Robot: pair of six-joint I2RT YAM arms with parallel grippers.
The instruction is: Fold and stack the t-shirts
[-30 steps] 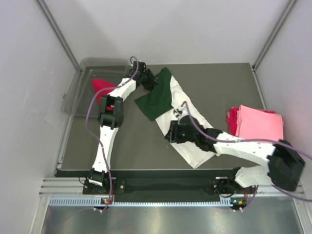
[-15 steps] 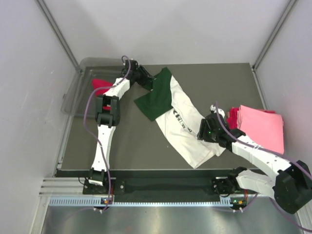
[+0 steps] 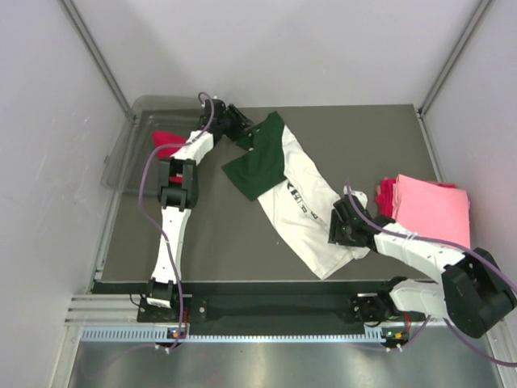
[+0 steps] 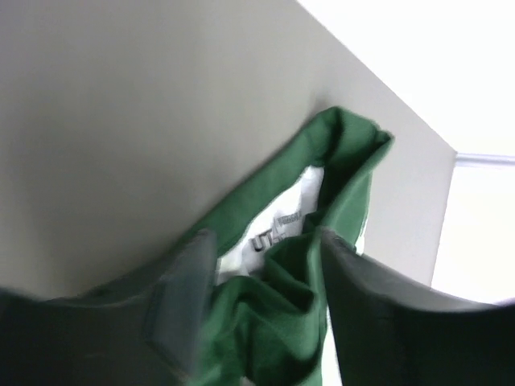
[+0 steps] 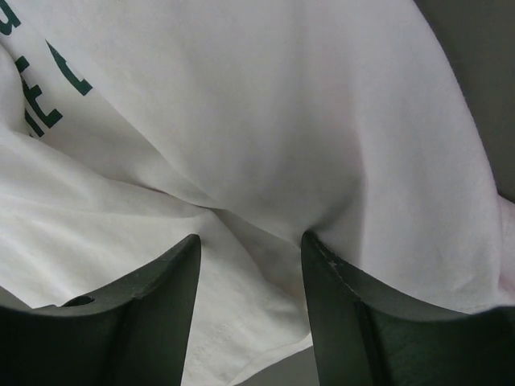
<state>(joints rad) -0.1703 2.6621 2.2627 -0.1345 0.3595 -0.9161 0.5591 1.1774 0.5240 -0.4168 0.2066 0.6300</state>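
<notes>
The white t-shirt with dark green sleeves [image 3: 303,214] lies spread diagonally on the dark table. My left gripper [image 3: 242,129] is at its far green shoulder, jaws apart, with bunched green cloth [image 4: 278,322] between the fingers [image 4: 181,297]. My right gripper [image 3: 338,228] is pressed onto the white body near its right edge, jaws apart, with puckered white cloth [image 5: 241,121] between them. A folded light pink t-shirt [image 3: 432,208] lies on a red one [image 3: 385,198] at the right. Another red t-shirt [image 3: 166,144] lies in the bin.
The clear grey plastic bin [image 3: 133,121] stands at the table's far left corner. White walls close in the table [image 3: 210,234] on three sides. The arm bases sit at the near edge.
My right gripper has moved from the middle of the white shirt to its right edge, then lowered onto the cloth. My left gripper has shifted slightly left at the green shoulder.
</notes>
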